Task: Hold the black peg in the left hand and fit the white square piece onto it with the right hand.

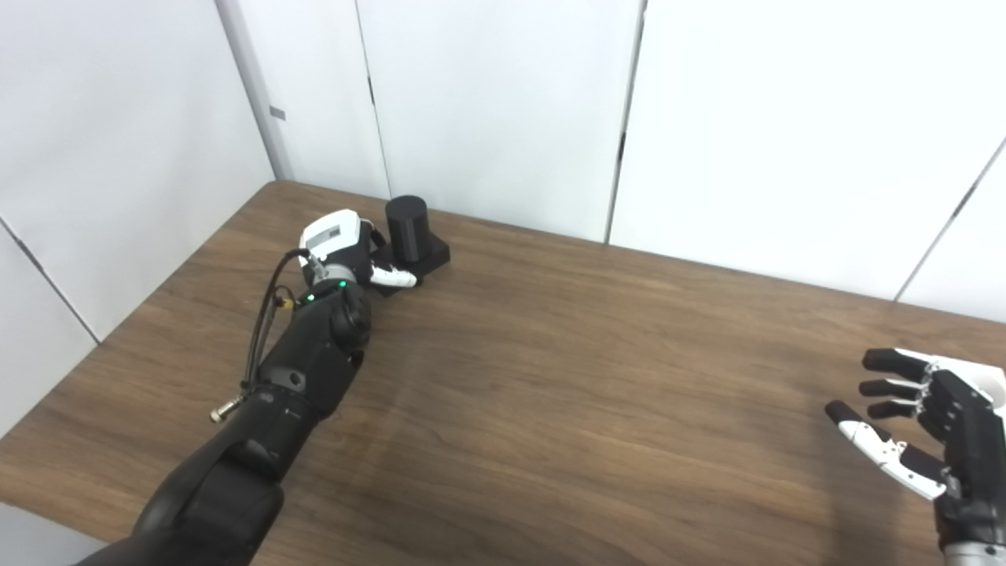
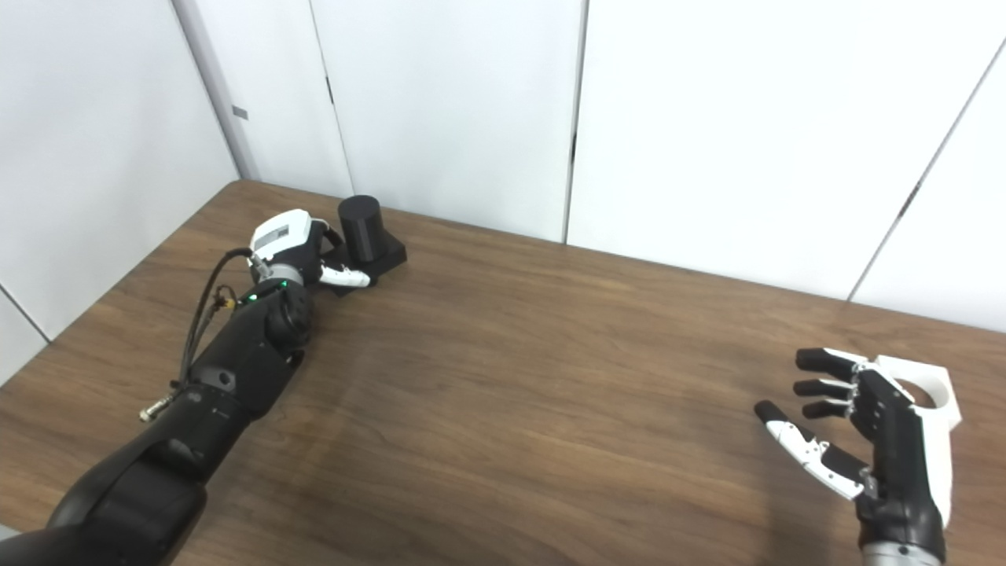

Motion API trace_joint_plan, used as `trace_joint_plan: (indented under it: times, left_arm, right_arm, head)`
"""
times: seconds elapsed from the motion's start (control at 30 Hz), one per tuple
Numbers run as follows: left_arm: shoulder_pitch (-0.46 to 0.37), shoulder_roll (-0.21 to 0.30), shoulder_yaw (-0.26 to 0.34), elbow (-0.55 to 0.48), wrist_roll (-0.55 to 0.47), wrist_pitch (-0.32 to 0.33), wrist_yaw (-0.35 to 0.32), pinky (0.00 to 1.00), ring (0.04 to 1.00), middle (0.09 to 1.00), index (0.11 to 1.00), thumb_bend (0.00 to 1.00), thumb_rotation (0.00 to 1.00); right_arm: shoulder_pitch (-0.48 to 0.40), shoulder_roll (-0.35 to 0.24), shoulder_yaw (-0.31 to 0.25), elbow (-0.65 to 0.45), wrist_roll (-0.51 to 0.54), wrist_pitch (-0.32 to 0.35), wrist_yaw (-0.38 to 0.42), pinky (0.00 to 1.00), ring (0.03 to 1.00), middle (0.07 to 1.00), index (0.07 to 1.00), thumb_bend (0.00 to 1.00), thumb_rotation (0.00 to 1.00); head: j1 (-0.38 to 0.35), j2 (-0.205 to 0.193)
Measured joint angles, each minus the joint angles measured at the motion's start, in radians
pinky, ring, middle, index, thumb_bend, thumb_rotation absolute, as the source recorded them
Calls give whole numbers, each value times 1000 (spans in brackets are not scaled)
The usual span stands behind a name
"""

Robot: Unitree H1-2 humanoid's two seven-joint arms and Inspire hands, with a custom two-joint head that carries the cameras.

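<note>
The left hand has its fingers at the base of the black peg near the table's far left corner, grasp unclear, while the right hand, fingers spread, hovers beside the white square piece near the right edge, seemingly poised to grasp it.

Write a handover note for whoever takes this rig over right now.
Left hand: at the black peg near the table's far left corner, fingers around its base; a firm grip cannot be confirmed.
Right hand: open, holding nothing, hovering at the near right.
White square piece: on the table just behind the right hand, not grasped.
Done: left hand has reached the peg.
Left: lift peg, pick up piece, fit it on.
</note>
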Motion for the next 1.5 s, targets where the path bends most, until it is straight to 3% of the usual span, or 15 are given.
trace_joint_plan:
  times: [0.23,0.3,0.5,0.77,0.8,0.83,0.87,1.03,1.17,1.5]
  left_arm:
    - [1,10,-10,-10,-29,-6,-3,702,901,873,576,815,216]
    - [3,14,-16,-14,-39,-6,-8,694,894,867,577,801,213]
    - [0,37,-55,-20,-40,-6,-37,618,822,809,591,795,246]
    - [-1,45,-64,-20,-55,-14,-48,664,896,868,571,800,207]
    - [-1,50,-66,-20,-58,-21,-55,681,907,877,563,807,200]
    - [1,62,-71,-24,-72,-44,-70,720,923,886,501,561,93]
    - [2,66,-71,-29,-79,-50,-78,753,926,888,494,543,81]
    - [35,91,-73,-55,-116,-144,-90,833,955,893,489,524,66]
    - [58,113,-110,-101,-129,-230,-120,855,960,891,490,524,65]
    - [104,104,-186,-231,-111,-289,-132,887,948,880,488,525,63]
  right_arm:
    - [0,0,-1,0,3,0,0,477,585,664,624,473,0]
    - [0,-1,-2,0,5,0,0,480,582,656,520,490,91]
    - [0,-1,-5,0,12,0,0,479,582,660,492,495,115]
    - [0,-1,-6,1,6,0,-1,451,567,650,491,495,116]
    - [0,-1,-6,2,6,0,-1,453,569,651,491,495,116]
    - [-1,-1,-6,2,6,0,-1,465,572,651,491,495,116]
    - [-1,-1,-6,2,6,0,-1,468,577,652,491,495,116]
    - [-1,-1,-5,2,4,0,-1,466,570,647,492,495,115]
    - [-1,-1,-4,2,1,0,-1,483,570,645,492,495,115]
    - [-4,0,-5,2,-3,0,-1,470,569,650,492,495,115]
  head:
    - [2,6]
    - [2,8]
    - [2,8]
    - [2,12]
    - [0,12]
    - [0,12]
    - [-8,15]
    - [-9,15]
    - [-14,17]
    - [-15,20]
